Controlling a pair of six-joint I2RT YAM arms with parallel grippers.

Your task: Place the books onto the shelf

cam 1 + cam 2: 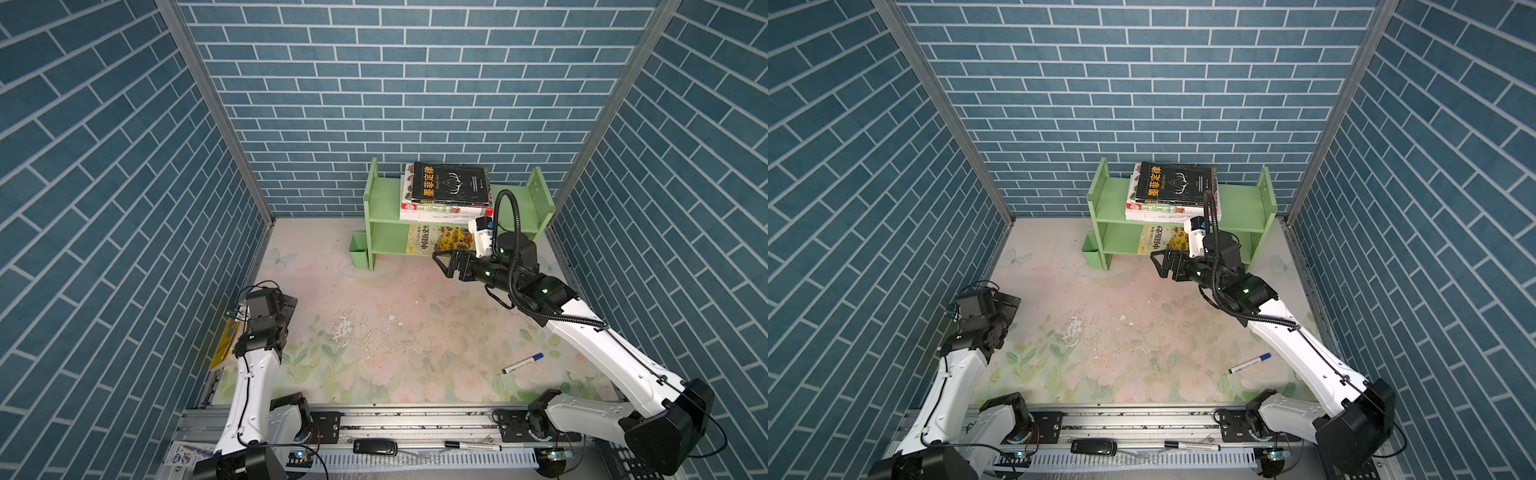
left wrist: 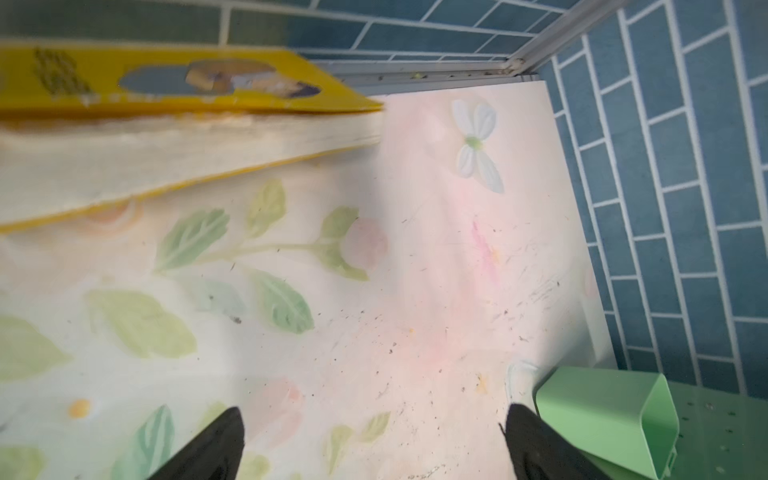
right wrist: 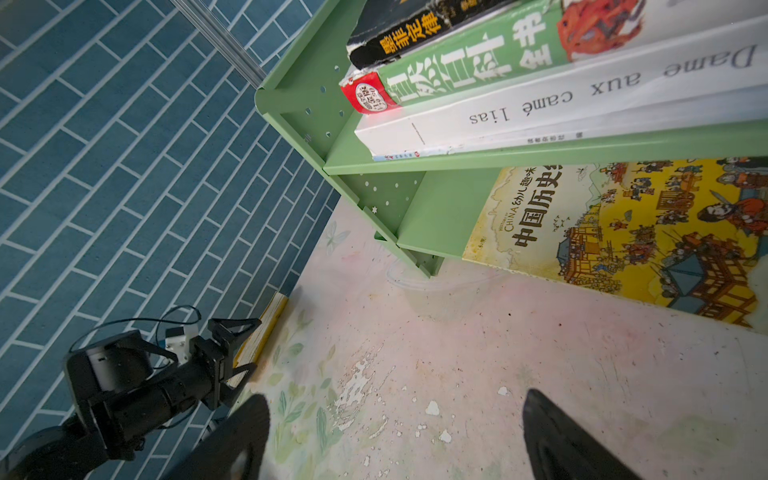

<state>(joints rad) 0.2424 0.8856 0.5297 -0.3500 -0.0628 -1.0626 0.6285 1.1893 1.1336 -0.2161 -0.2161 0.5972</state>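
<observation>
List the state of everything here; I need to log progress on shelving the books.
Black book: tops the stack on the shelf's upper tier.
Green book: stacked beneath it.
White book: beneath the green.
Yellow illustrated book: lower tier, sticking out the front.
Yellow book at left wall: on the table, unshelved.
Left gripper: open, empty.
Right gripper: open, empty, facing the lower tier.
Marker: capped, lying on the table.

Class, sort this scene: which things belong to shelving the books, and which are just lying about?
Job: green shelf; black book, green-spined book and white book stacked on its top tier; yellow history book in the lower tier; yellow book by the wall.
Lying about: blue-capped marker; black marker; black device.
</observation>
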